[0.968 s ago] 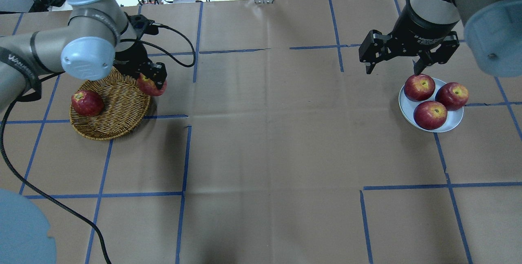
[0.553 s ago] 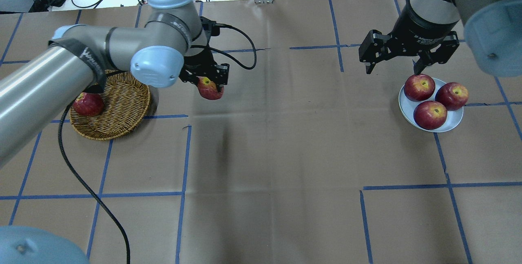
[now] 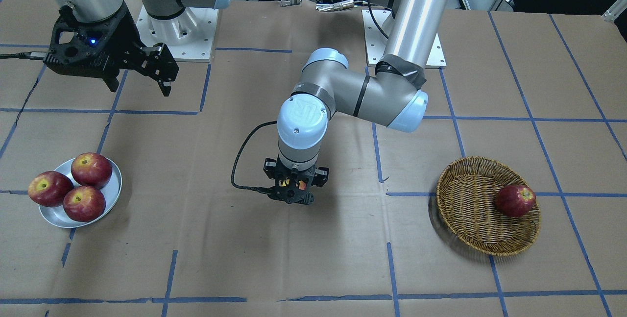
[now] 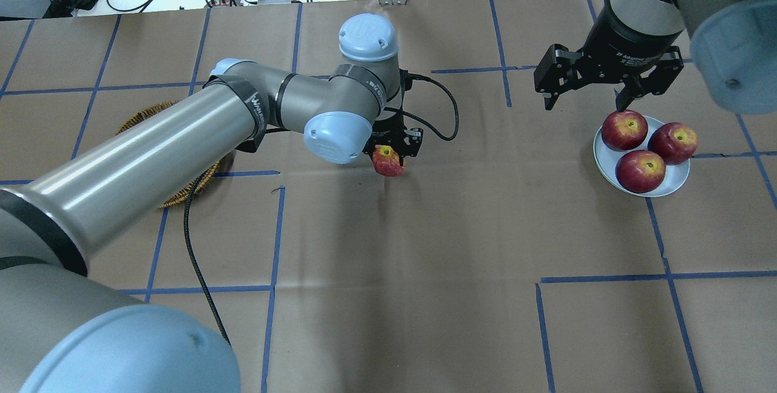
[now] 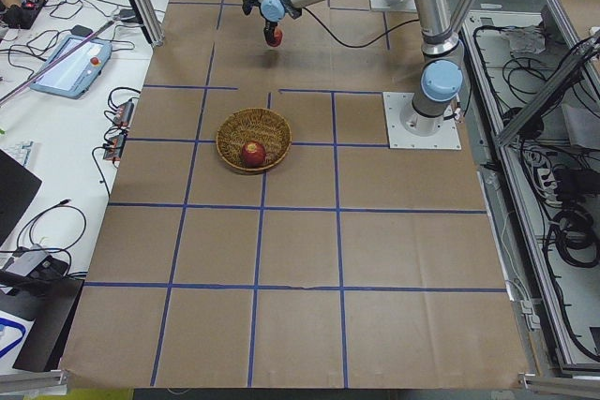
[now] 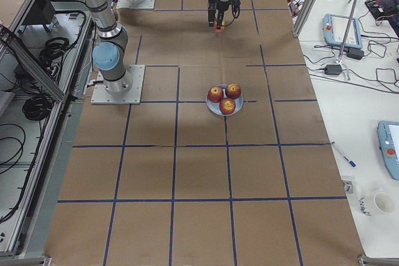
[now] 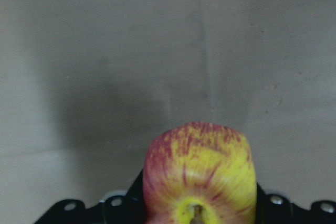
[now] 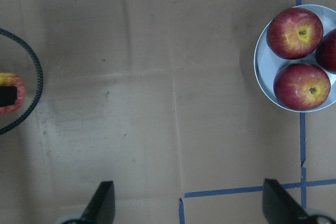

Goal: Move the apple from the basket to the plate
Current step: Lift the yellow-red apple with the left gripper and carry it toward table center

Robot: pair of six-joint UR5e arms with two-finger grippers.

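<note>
The left gripper [image 4: 391,150] pinches the yellow-red apple [image 4: 388,162] above the table [image 4: 425,271] — midway between the basket [image 3: 470,199] and the plate [image 4: 675,185]. The right gripper [image 4: 584,102] hangs spread wide beside the plate — three red apples [image 4: 640,171] lie on it.

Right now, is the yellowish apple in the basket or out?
Out. The left gripper holds the apple over the table, between the basket and the plate.

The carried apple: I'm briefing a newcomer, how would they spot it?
Follow the long left arm to mid-table. Its left gripper is shut on the apple. Unlike the redder apples on the plate and in the basket, it is mostly yellow, red-streaked.
</note>
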